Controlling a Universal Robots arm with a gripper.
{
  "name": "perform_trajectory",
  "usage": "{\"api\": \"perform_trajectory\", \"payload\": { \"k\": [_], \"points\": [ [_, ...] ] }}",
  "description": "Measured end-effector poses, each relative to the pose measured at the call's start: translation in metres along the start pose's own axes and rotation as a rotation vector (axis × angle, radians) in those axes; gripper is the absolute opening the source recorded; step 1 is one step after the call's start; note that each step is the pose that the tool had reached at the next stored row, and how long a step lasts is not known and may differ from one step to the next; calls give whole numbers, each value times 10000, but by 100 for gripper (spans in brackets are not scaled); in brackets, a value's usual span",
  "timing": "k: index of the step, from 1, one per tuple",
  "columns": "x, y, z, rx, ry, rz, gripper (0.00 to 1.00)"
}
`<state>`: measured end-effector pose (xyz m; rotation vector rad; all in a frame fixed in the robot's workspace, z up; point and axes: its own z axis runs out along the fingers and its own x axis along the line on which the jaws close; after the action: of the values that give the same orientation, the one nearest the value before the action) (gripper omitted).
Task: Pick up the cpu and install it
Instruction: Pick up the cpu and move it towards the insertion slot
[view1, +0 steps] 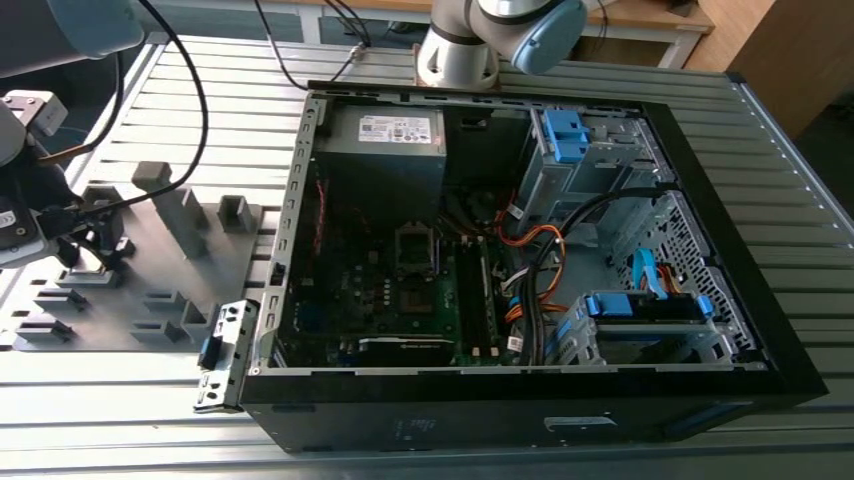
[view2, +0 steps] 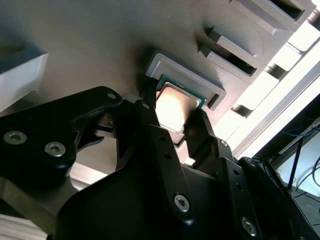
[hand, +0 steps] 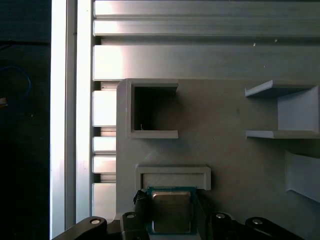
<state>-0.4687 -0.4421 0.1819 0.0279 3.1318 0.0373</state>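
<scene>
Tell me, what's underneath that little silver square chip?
The cpu lies on a grey holder plate, next to a raised grey stop. The surface directly beneath it is covered by the chip itself.

Soft, even light fills the exterior view. The desk (view1: 107, 430) slats look pale and bright, but inside the computer case (view1: 400, 425) it is dark. In the second wrist view the cpu (view2: 176, 106) shines with white glare, the black gripper (view2: 172, 109) up close looks sharp, and a strip of desk is washed out white. In the first wrist view a bright band glows beside a black edge, and the square holder (hand: 150, 134) is full of shadow.
</scene>
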Motion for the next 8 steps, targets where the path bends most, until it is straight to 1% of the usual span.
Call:
{"api": "perform_trajectory", "payload": {
  "k": [8],
  "points": [
    [-1,1,-5,0,1,0,47]
  ]
}}
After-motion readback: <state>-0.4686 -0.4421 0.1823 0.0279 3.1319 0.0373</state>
